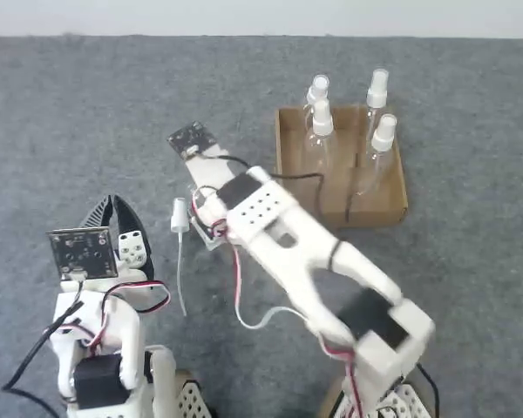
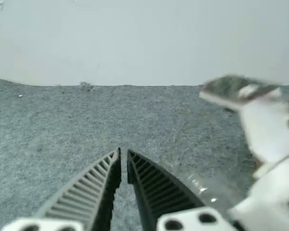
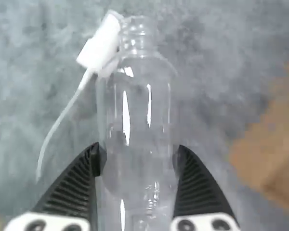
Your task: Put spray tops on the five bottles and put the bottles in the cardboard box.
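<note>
The uncapped bottle (image 3: pixel 137 120), clear and with its threaded neck bare, sat clamped between the ribbed black fingers (image 3: pixel 74 187) of the right gripper (image 3: pixel 137 151), one finger pressed on each side of its lower body. Its neck pointed away from the wrist. Whether it rested on the surface or was held just above it could not be told.

The loose spray top (image 3: pixel 98 45) was white and leaned against the side of the bottle's neck, touching it but not seated on the opening. Its thin dip tube (image 3: pixel 58 130) trailed off beside the bottle. In the high view the spray top (image 1: pixel 179 213) lay on the grey, felt-like surface (image 1: pixel 87 113) just beside the right gripper (image 1: pixel 207 218), on the side away from the box, with the tube running back toward the arms' bases.

On the other side of that gripper stood the cardboard box (image 1: pixel 366 213), near it but apart. Four bottles (image 1: pixel 318 148) stood upright inside it, each with a white spray top on. The right wrist view caught a corner of the box (image 3: pixel 265 154) as a brown patch.

The left gripper (image 1: pixel 115 222) hung over the surface, well apart from the bottle and the box. Its fingers (image 2: pixel 96 183) were drawn together on nothing, with only a sliver of a gap between their tips. Its own camera looked across the surface to a pale wall (image 2: pixel 144 38), with the right arm (image 2: pixel 269 130) at one side.
</note>
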